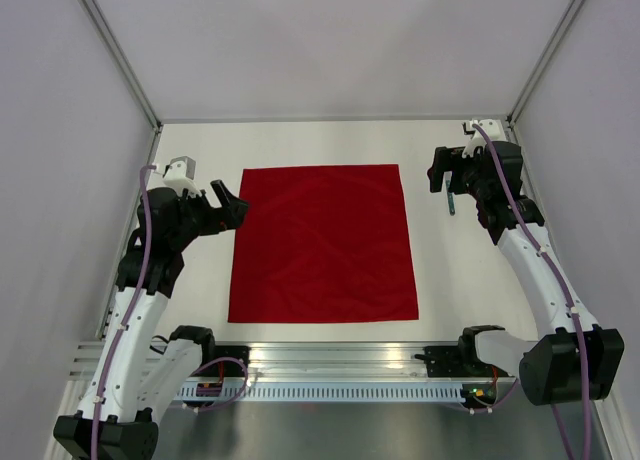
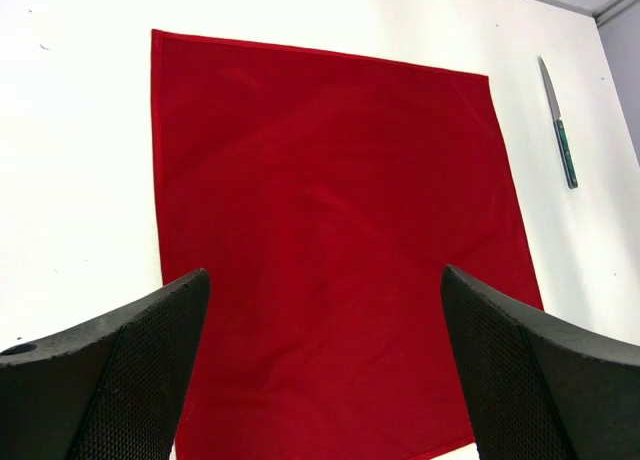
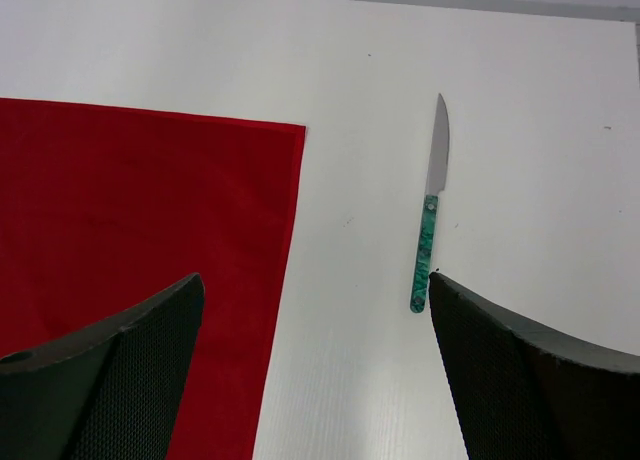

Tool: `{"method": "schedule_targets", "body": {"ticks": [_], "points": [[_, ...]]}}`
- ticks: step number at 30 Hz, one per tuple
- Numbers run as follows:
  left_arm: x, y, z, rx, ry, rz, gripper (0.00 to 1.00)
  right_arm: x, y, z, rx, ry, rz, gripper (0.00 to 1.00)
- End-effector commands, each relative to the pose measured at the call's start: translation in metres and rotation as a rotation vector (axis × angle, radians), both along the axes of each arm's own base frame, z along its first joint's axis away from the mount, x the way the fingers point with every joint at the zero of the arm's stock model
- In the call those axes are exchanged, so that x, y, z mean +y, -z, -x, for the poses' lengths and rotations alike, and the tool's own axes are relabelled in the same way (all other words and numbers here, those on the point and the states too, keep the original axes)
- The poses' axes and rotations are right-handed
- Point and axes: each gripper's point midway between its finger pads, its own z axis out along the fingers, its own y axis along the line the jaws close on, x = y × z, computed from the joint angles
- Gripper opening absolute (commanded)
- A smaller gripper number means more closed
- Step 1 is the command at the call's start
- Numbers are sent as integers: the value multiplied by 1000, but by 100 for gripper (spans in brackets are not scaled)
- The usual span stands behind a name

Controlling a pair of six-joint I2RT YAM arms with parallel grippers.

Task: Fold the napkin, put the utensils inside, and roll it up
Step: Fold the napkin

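Observation:
The red napkin [image 1: 322, 242] lies spread flat and square on the white table [image 1: 200, 145]. My left gripper [image 1: 235, 198] hovers open at its left edge near the far corner; in the left wrist view the napkin [image 2: 330, 240] fills the space between the empty jaws of that gripper [image 2: 323, 273]. My right gripper [image 1: 434, 172] is open, off the napkin's far right corner. Its wrist view shows the gripper [image 3: 315, 278] above bare table, the napkin [image 3: 140, 230] to the left and a green-handled knife [image 3: 430, 220] to the right. The knife [image 2: 560, 130] is the only utensil in view.
White walls close in the table on the left, back and right, with metal frame posts [image 1: 120, 50] in the far corners. An aluminium rail [image 1: 340, 365] carrying both arm bases runs along the near edge.

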Motion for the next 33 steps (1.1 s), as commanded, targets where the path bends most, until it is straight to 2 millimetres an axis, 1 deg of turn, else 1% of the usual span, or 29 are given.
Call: {"method": "schedule_targets", "body": {"ticks": [1, 7, 9, 11, 12, 14, 15, 16, 17, 18, 19, 20, 21, 22, 23, 24, 25, 26, 27, 28, 29, 30, 31, 32, 33], "points": [[-2, 2, 2, -5, 34, -23, 100, -6, -11, 0, -24, 31, 22, 98], [0, 2, 2, -9, 27, -28, 100, -2, -4, 2, -2, 3, 23, 98], [0, 1, 2, -11, 25, -28, 100, 6, -1, 4, 5, -52, 48, 98], [2, -1, 0, -14, 16, -33, 100, 26, 2, 6, 8, -114, 42, 98], [2, -6, -2, -24, 17, -35, 100, 44, 4, 9, 9, -165, 43, 97], [2, -15, -4, -30, 9, -31, 100, 69, 13, 6, 31, -220, 51, 94], [2, -30, -6, -55, 3, -19, 100, 97, 6, 8, 21, -282, 63, 91], [2, -37, -6, -62, -3, -13, 100, 115, 21, 8, 71, -320, 84, 90], [2, -43, -6, -67, -5, -10, 100, 130, 24, 9, 79, -346, 98, 88], [4, -59, -9, -90, -19, -4, 100, 149, 19, 8, 66, -373, 115, 86], [6, -68, -8, -98, -34, -5, 100, 187, 33, 20, 91, -459, 140, 86], [11, -83, -6, -114, -63, -11, 100, 208, 32, 24, 85, -502, 142, 84], [14, -91, -5, -125, -80, -12, 100, 240, 36, 40, 74, -566, 160, 83], [18, -99, -3, -130, -98, -16, 100, 261, 54, 46, 103, -608, 184, 82], [25, -121, 0, -173, -136, -19, 100, 280, 56, 53, 101, -644, 189, 79], [27, -125, 4, -157, -150, -22, 100, 311, 62, 76, 97, -722, 193, 78], [29, -134, 6, -167, -162, -20, 100, 329, 85, 86, 136, -760, 218, 76], [33, -158, 12, -213, -179, -10, 100, 343, 92, 95, 143, -789, 220, 74], [33, -161, 18, -198, -185, -4, 100, 369, 93, 119, 136, -861, 223, 73], [34, -169, 20, -207, -185, -1, 100, 384, 113, 130, 161, -892, 248, 72], [34, -185, 27, -237, -187, 10, 100, 399, 112, 139, 151, -921, 242, 70], [34, -187, 30, -230, -188, 14, 100, 416, 127, 161, 164, -972, 261, 70], [39, -190, 34, -234, -214, 11, 100, 426, 130, 170, 162, -992, 263, 69], [42, -199, 38, -252, -229, 15, 100, 437, 128, 177, 154, -1006, 251, 69], [43, -200, 40, -251, -234, 18, 100, 448, 131, 194, 151, -1043, 253, 68]]}}
